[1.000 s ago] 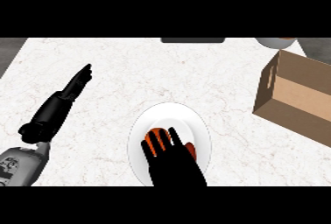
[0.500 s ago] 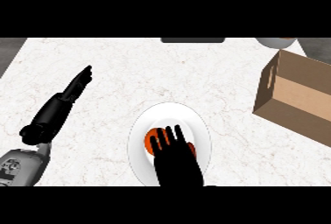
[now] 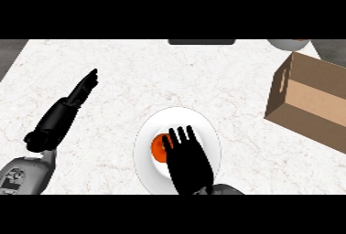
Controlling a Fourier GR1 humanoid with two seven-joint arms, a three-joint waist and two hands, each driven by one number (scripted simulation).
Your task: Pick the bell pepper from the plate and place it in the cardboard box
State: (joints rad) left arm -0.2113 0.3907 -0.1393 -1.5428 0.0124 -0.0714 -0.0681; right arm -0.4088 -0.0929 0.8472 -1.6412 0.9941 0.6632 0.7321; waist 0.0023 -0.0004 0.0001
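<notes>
An orange bell pepper [image 3: 159, 147] lies on a white plate [image 3: 177, 119] near the counter's front edge. My right hand [image 3: 188, 157] hovers flat over the plate with straight fingers, covering the pepper's right part. The pepper's left side still shows past the fingers. The cardboard box [image 3: 312, 101] stands open at the right, well apart from the plate. My left hand [image 3: 82, 89] rests at the left with fingers straight, pointing away from me.
A dark flat object [image 3: 201, 41] lies at the counter's far edge. Part of a grey round vessel [image 3: 289, 43] shows behind the box. White marble counter [image 3: 169, 77] stretches between plate, box and left arm.
My right hand has slid right and slightly toward the far edge, so more of the pepper's left side shows. The left arm has shifted slightly right.
</notes>
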